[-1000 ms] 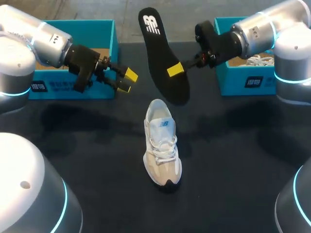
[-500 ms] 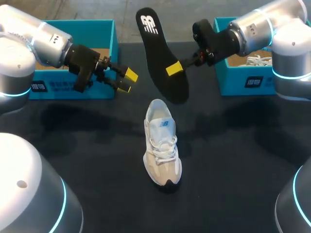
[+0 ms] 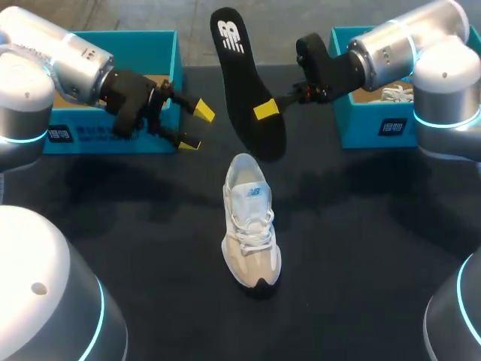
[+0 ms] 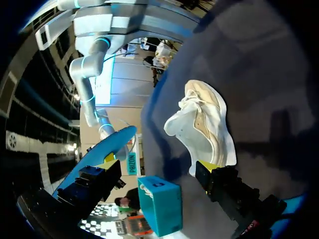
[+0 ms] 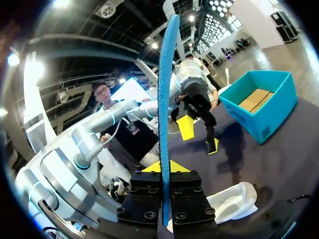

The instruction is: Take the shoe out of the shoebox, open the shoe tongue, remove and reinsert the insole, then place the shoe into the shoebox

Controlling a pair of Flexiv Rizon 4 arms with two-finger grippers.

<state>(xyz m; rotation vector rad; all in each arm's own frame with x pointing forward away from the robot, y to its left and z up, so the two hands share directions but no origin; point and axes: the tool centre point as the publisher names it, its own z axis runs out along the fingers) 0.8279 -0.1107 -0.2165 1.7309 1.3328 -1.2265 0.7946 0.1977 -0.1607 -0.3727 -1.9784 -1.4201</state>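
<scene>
A white and beige shoe point(image 3: 252, 222) lies on the dark table, toe toward the front edge. Above its heel hangs the black insole point(image 3: 244, 83), tilted, with my right gripper point(image 3: 267, 110) shut on its lower part. In the right wrist view the insole point(image 5: 166, 99) stands edge-on with a blue underside, clamped in my right gripper point(image 5: 166, 172), and the shoe point(image 5: 234, 199) lies below. My left gripper point(image 3: 195, 126) hovers open and empty in front of the left shoebox point(image 3: 113, 90), left of the insole. From the left wrist view, my left gripper point(image 4: 157, 167) faces the shoe point(image 4: 204, 127).
A second teal shoebox point(image 3: 376, 124) stands at the back right with white laces point(image 3: 397, 94) showing inside. The same box point(image 4: 159, 204) appears in the left wrist view. The left box point(image 5: 261, 104) shows a brown cardboard bottom.
My right gripper carried the insole slightly left and down toward the shoe's heel. The left wrist turned a little, so its fingertips stand further apart in view. The shoe stayed put.
</scene>
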